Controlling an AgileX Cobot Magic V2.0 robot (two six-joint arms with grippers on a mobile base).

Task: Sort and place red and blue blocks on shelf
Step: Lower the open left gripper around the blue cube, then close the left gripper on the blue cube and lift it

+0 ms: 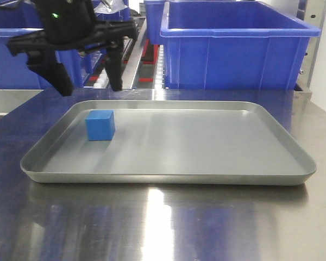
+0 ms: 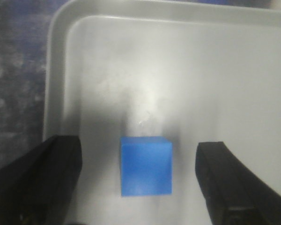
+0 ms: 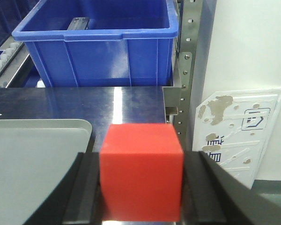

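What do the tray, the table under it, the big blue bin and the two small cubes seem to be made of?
Tray: likely metal, satin grey; soft, blurred reflections. Table: seemingly brushed stainless steel; streaked glare and blue reflections. Bin: moulded plastic, slight sheen, thick rolled rim. Blue block and red block: matte, no glare; plastic, foam or painted wood, cannot tell.

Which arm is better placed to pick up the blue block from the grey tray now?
Left. The left gripper hangs open above the blue block, fingers on either side of it in the wrist view. The right gripper is shut on the red block.
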